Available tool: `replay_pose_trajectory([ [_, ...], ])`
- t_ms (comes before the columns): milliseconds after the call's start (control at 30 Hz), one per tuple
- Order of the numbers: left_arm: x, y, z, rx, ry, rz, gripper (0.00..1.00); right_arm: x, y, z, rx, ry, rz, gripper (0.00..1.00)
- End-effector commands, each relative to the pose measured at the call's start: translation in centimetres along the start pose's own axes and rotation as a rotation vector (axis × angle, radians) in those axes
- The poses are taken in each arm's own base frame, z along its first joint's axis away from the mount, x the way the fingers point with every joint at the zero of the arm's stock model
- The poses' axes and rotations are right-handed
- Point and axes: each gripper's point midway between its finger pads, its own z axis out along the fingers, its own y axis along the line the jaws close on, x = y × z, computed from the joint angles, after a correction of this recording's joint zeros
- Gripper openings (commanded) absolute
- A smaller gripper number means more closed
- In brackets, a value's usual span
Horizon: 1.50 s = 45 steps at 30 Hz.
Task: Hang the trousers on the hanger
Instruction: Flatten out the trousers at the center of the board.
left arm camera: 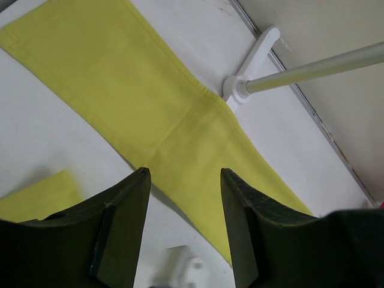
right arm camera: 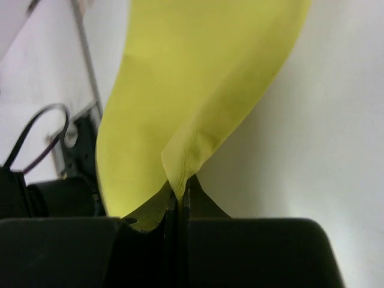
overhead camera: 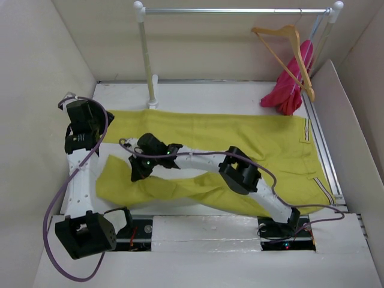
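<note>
The yellow-green trousers [overhead camera: 240,141] lie spread across the white table, waist with striped trim at the right, two legs running left. My right gripper [overhead camera: 139,170] is shut on a pinched fold of the near leg [right arm camera: 198,138]. My left gripper [overhead camera: 90,117] is open and empty, held above the far leg's left end [left arm camera: 168,114]. The tan wooden hanger [overhead camera: 288,51] hangs by its hook on the rail at the back right.
The white-and-silver clothes rail [overhead camera: 234,10] stands at the back, its left post foot [left arm camera: 252,60] beside the far trouser leg. A magenta-pink garment [overhead camera: 291,87] hangs at the rail's right end. Walls enclose the table on left, right and back.
</note>
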Motion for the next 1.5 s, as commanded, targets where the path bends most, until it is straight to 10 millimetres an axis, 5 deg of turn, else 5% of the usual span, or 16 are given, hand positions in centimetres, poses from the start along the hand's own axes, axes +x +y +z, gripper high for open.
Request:
replay_pose_trajectory([
  [0, -1.0, -1.2, -0.3, 0.047, -0.028, 0.024, 0.46, -15.1, 1.2, -11.8, 0.161, -0.388, -0.132, 0.0],
  [133, -1.7, -1.8, -0.2, 0.057, -0.035, 0.021, 0.46, -19.2, 0.9, -19.3, 0.346, -0.477, -0.201, 0.0],
  [300, -3.3, -2.4, -0.7, 0.043, -0.074, 0.015, 0.46, -19.8, 1.0, -20.2, 0.407, -0.464, -0.239, 0.0],
  [433, -4.7, -1.7, -0.9, -0.017, -0.123, 0.008, 0.46, -16.5, 1.0, -13.8, 0.341, -0.338, -0.27, 0.0],
  [467, -5.2, -1.2, -0.9, -0.048, -0.144, 0.01, 0.46, -14.0, 0.1, -10.4, 0.339, -0.265, -0.261, 0.0],
  [533, -5.5, -0.4, -0.7, -0.095, -0.163, 0.015, 0.46, -13.5, 0.8, -8.4, 0.34, -0.236, -0.269, 0.01],
  [567, -5.9, 1.5, -0.3, -0.192, -0.199, 0.011, 0.47, -10.9, 1.5, -4.5, 0.306, -0.176, -0.276, 0.22],
  [600, -5.9, 1.5, -0.3, -0.193, -0.199, 0.011, 0.47, -11.7, 2.4, -4.8, 0.281, -0.194, -0.285, 0.22],
  [633, -6.0, 2.6, 0.0, -0.242, -0.204, 0.003, 0.47, -10.9, 3.0, -4.0, 0.263, -0.171, -0.288, 0.51],
  [700, -6.2, 4.3, -0.2, -0.332, -0.23, 0.0, 0.47, -9.1, 4.2, -3.1, 0.221, -0.122, -0.293, 0.73],
  [800, -6.1, 5.0, -0.3, -0.355, -0.243, 0.007, 0.51, -8.2, 4.5, -4.6, 0.169, -0.104, -0.262, 0.8],
  [933, -4.4, 6.1, 0.3, -0.354, -0.179, 0.041, 0.56, -10.4, 5.4, -11.5, 0.181, -0.204, -0.257, 0.83],
  [1100, 1.4, 8.5, 1.5, -0.376, 0.025, 0.207, 0.59, -8.0, 1.9, -16.3, 0.2, -0.17, -0.194, 0.83],
  [1167, 4.5, 9.5, 1.7, -0.382, 0.172, 0.306, 0.59, -7.9, 1.2, -18.6, 0.2, -0.189, -0.175, 0.8],
  [1333, 6.0, 9.8, 0.0, -0.428, 0.25, 0.343, 0.58, -4.5, -0.9, -21.5, 0.241, -0.191, -0.124, 0.0],
  [1467, 6.0, 11.1, 0.4, -0.489, 0.309, 0.328, 0.65, -3.1, -1.4, -24.3, 0.284, -0.234, -0.088, 0.0],
])
